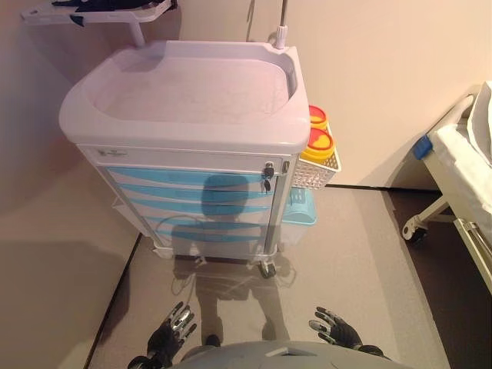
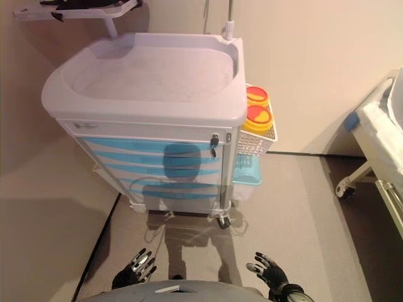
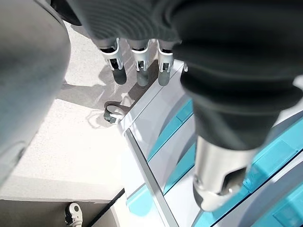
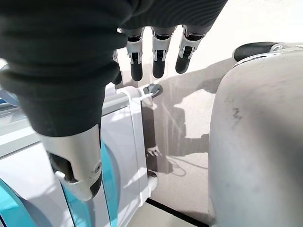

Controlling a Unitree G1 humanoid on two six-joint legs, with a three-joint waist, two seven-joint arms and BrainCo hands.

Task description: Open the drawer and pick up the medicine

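Both hands are held low over the floor, well short of the medical cart (image 1: 184,100). The left hand (image 1: 172,329) is seen with fingers straight and spread, nothing held or touched; the right hand (image 1: 337,329) is likewise opened wide and empty. The cart's blue drawers (image 1: 192,201) are all shut, so no medicine can be seen. Two yellow containers with red lids (image 1: 317,138) are carried in a white basket (image 1: 315,175) on the cart's right side. A bed (image 1: 465,173) is seen at the far right.
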